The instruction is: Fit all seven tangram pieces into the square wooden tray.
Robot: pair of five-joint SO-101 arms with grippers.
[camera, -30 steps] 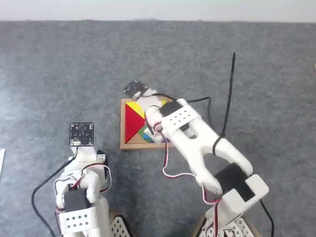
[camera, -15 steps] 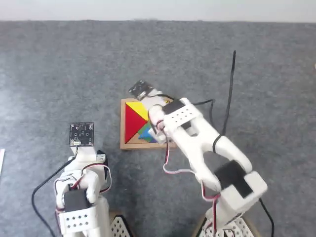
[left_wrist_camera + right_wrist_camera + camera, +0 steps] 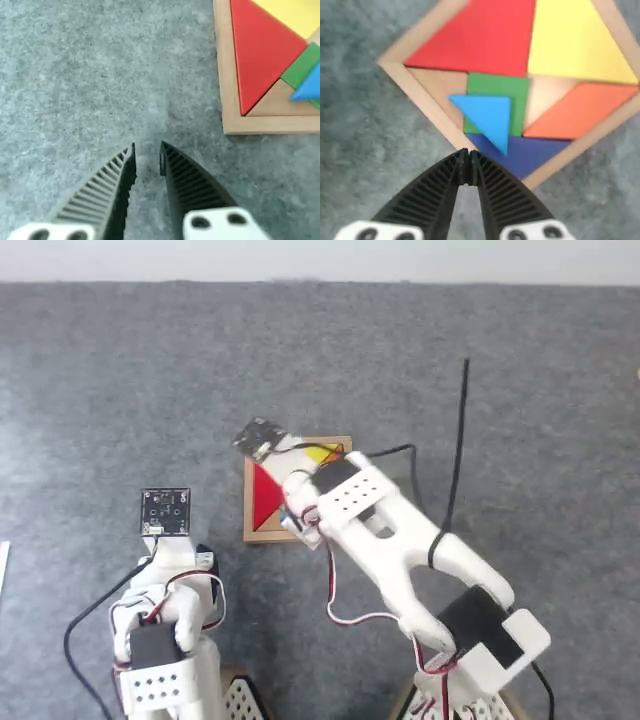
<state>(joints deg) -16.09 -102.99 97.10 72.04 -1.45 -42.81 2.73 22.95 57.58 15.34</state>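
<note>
One blue triangle [image 3: 487,115] lay askew atop the green square [image 3: 497,85] in the tray [image 3: 392,66]. The right gripper [image 3: 468,155], tips pressed together and empty, hovered at the tray's rim. The left gripper [image 3: 147,150], narrowly parted and empty, hovered beside the tray over the tabletop [image 3: 75,75].

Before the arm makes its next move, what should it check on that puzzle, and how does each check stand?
1. Blue triangle seated flat: not ok, it lies across the green square and dark blue piece.
2. Tray filled: not ok, bare wood shows.
3. Right gripper free: ok, shut, empty.
4. Left gripper clear of tray: ok, open over carpet.
5. All seven pieces present: cannot tell, six show.
</note>
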